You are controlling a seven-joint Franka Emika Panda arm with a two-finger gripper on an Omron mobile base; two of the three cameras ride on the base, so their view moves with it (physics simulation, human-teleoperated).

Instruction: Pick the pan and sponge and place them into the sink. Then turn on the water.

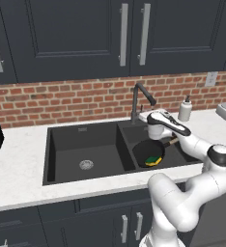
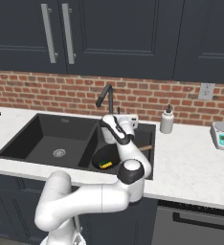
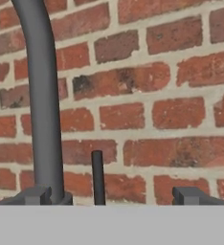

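Pan (image 1: 146,153) with sponge (image 1: 154,159) on it lies in the sink's (image 1: 81,144) right basin. Released tool (image 3: 111,195) faces the faucet (image 1: 136,99), its thin lever (image 3: 97,177) between the fingertips; turning on water likely comes next

Matt black sink (image 1: 66,144) — rough brick wall (image 1: 86,99) — marble-look counter (image 1: 18,188).

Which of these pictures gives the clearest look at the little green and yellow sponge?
The left base view: the sponge lies in plain sight inside the pan, in the right basin of the sink. In the right base view it is smaller and partly crowded by the arm. The hand view faces the faucet and brick wall instead.
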